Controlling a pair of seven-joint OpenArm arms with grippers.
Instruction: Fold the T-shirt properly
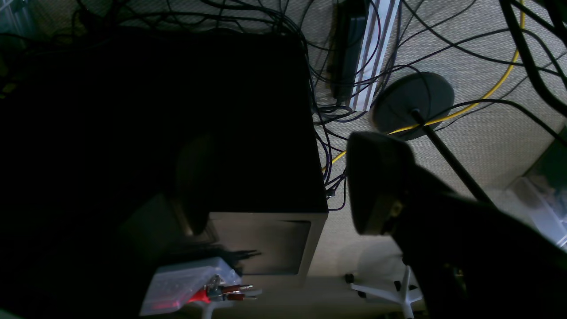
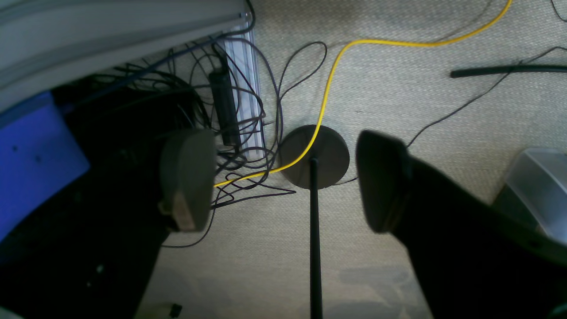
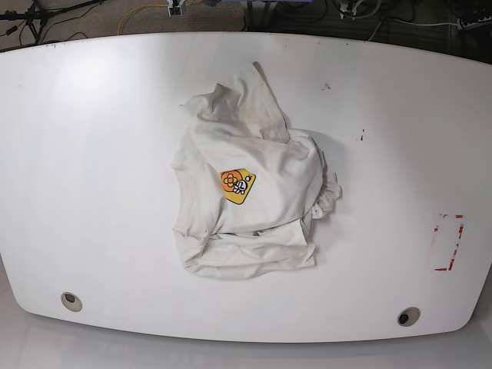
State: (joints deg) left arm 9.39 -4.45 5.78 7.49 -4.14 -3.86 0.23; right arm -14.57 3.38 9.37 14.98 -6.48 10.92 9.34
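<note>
Cloth: one off-white, wrinkled cotton T-shirt [image 3: 250, 188], lying in a loose crumpled heap at the middle of the base view, on the white curved-edged table [image 3: 92, 169]. A small yellow-orange pentagon badge [image 3: 237, 185] faces up near the heap's centre. One bunched portion rises toward the upper middle of the frame; a smaller bunch sticks out at the heap's right edge. The lower edge lies in flat layered folds.

Table marks: a red-outlined rectangle [image 3: 446, 243] near the right edge; two round grey holes, one at the lower left [image 3: 71, 300], one at the lower right [image 3: 408, 316]; small dark specks in the upper right area. Neither arm shows in the base view.

Left gripper [image 1: 274, 186]: seen from its own wrist camera, jaws partly open with nothing between them, hanging above a beige carpeted floor [image 1: 487, 133] and a dark box-shaped unit [image 1: 177, 124] that fills the frame's left. A yellow cable [image 1: 500, 84], black cables and a round dark stand base [image 1: 414, 104] lie at the upper right.

Right gripper [image 2: 283, 181]: jaws likewise parted and holding nothing, above the same kind of carpet. A round stand base [image 2: 330, 161] with a thin pole sits between the fingers in the frame; a yellow cable [image 2: 336, 66] runs from the upper right across it. A blue panel [image 2: 35, 155] occupies the left edge.
</note>
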